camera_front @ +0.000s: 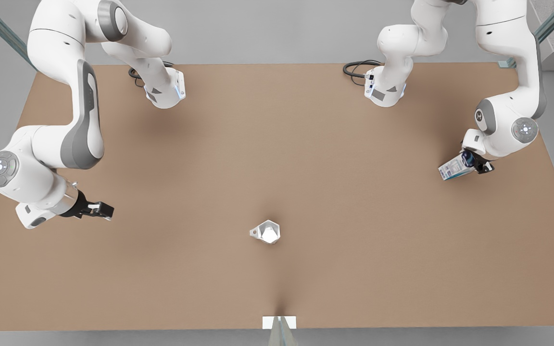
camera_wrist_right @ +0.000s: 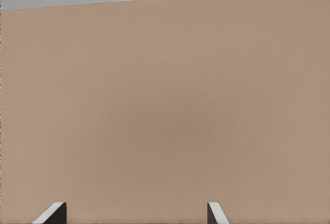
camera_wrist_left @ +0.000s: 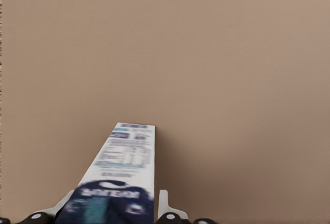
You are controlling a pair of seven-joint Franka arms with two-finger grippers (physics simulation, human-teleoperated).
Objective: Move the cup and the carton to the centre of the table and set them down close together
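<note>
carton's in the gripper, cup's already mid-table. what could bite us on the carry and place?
1. The left gripper holds the carton at its dark printed end, with most of the carton sticking out past the fingers; it may pivot or slip in transit.
2. The carton is tilted, not upright, so it may topple when set on the table.
3. The cup stands free; a close approach could knock it.

The right gripper waits open, apart from both.

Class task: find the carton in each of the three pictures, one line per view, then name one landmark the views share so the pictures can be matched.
Front view: the carton hangs tilted in the left gripper, near the table's edge on the front view's right.
Left wrist view: carton clamped between the gripper's fingers, over bare tabletop.
Right wrist view: no carton; the right gripper is open.
Shared landmark: the light-brown table.
</note>
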